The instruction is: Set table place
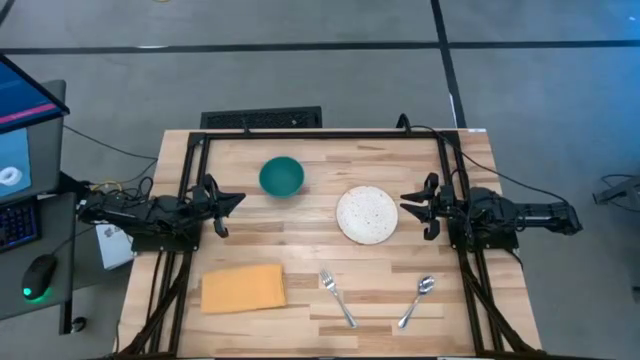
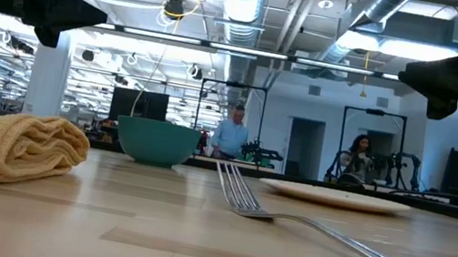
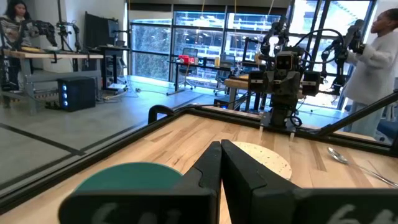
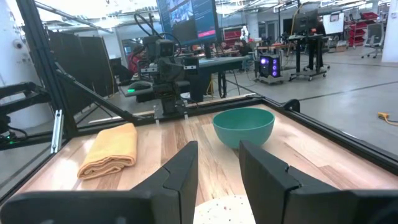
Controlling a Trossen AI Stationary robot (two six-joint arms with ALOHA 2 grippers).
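On the pale plank tabletop (image 1: 300, 215) a teal bowl (image 1: 281, 176) stands at the far middle and a white speckled plate (image 1: 366, 214) lies to its right. A folded yellow-orange cloth (image 1: 243, 288) lies near left, a fork (image 1: 337, 296) near middle, a spoon (image 1: 417, 300) near right. My left gripper (image 1: 238, 200) hovers shut at the left side, left of the bowl. My right gripper (image 1: 407, 204) hovers open at the right side, just right of the plate. Both are empty.
Black frame rails (image 1: 320, 133) run along the table's far edge and down both sides under the arms. Bare wood shows between the cloth and the fork. People (image 2: 230, 133) and benches stand in the room beyond the table.
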